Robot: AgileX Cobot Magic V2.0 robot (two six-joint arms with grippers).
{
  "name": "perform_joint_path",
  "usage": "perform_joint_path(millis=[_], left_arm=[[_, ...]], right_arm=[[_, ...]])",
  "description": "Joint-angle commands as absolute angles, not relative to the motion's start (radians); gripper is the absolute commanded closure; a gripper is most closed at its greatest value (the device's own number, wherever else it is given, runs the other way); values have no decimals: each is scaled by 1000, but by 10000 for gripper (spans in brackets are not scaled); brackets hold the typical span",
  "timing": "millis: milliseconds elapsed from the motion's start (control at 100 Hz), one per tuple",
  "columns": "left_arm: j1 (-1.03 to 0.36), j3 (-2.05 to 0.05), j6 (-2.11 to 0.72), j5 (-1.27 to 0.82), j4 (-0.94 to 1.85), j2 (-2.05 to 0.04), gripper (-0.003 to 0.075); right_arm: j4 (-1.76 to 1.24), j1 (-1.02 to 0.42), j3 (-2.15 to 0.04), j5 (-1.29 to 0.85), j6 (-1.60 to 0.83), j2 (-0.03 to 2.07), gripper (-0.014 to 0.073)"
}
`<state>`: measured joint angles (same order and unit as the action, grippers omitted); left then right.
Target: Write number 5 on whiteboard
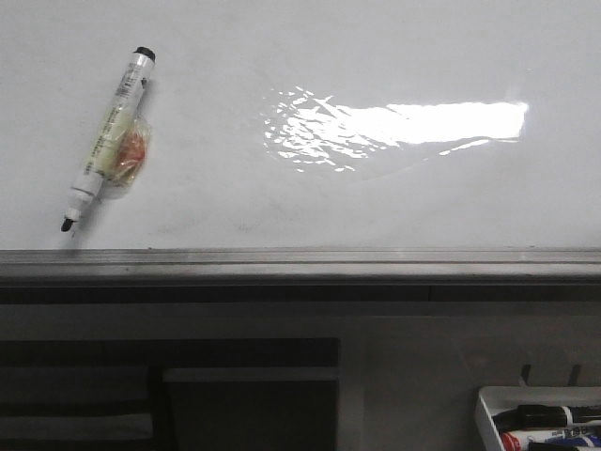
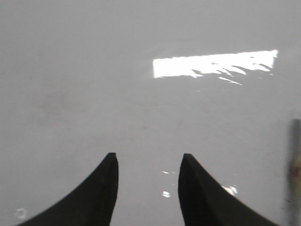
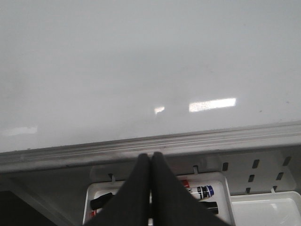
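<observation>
— Though the whiteboard (image 1: 282, 188) fills most of the front view, is anything written on it?
— No digit shows. It is a broad, glossy white board, flat and smooth, with a bright rectangular glare (image 1: 423, 122) that breaks into rippled flecks at one end. A dull grey metal strip (image 1: 300, 263) runs along its near edge.

— What lies on the board?
— A marker (image 1: 108, 141), slanted, on the left part of the board. It has a slim cylindrical white barrel with a yellowish label, a black end at the top and a dark tip near the edge strip. A crumpled clear wrap with an orange patch clings to its middle.

— And the hands?
— The left hand (image 2: 147, 162) hangs over bare board, its two black tapering fingers spread apart with nothing between them. The right hand (image 3: 151, 157) has its dark fingers pressed flat together, empty, over the edge strip.

— Anything beyond the board?
— Below the strip, at the lower right, a small white plastic tray (image 1: 488, 413) holds several markers with black, red and blue parts. Its wall is thin and rounded at the corner.
</observation>
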<state>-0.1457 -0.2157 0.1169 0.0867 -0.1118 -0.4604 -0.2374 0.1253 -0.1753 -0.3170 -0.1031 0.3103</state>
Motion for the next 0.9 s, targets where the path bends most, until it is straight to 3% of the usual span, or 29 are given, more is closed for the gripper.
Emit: perform_joint_path(millis=[0, 110, 300, 560, 890], left_arm=[[-252, -272, 123, 177, -153, -532, 421], [-409, -300, 123, 189, -164, -616, 381], [-595, -359, 123, 202, -112, -827, 381], [-602, -465, 123, 226, -77, -1079, 381], [-602, -485, 123, 231, -41, -1232, 394]], right_arm=[[-246, 131, -214, -250, -110, 329, 655], [-246, 122, -214, -246, -110, 329, 655], [-246, 30, -214, -232, -110, 329, 655], [-246, -13, -214, -230, -110, 329, 655], [-246, -13, -214, -230, -110, 329, 655]])
